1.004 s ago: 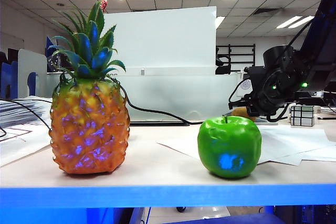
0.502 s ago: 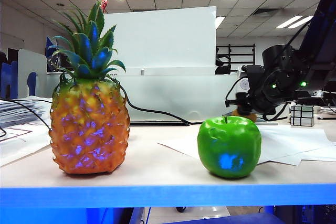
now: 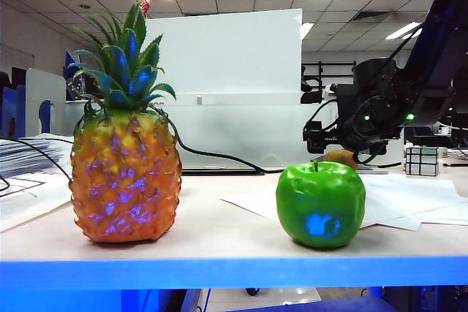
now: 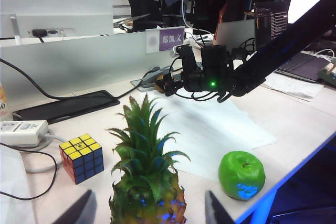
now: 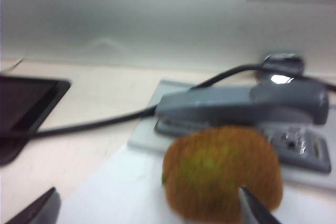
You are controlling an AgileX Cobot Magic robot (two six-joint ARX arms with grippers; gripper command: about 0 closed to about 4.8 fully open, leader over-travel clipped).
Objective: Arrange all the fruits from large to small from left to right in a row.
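right gripper [image 5: 149,203] open at kiwi [image 5: 220,174], left gripper [image 4: 147,208] open – apart

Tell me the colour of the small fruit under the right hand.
Brown kiwi; right wrist view shows it best.

Pineapple [image 3: 126,173] left, green apple [image 3: 320,204] right, kiwi [image 3: 341,156] behind.

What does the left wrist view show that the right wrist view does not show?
Only the left wrist view shows the pineapple, the green apple, the puzzle cube, the right arm's gripper and the tips of the left gripper, set wide apart. Both show the kiwi, a grey stapler, the table and the black cable.
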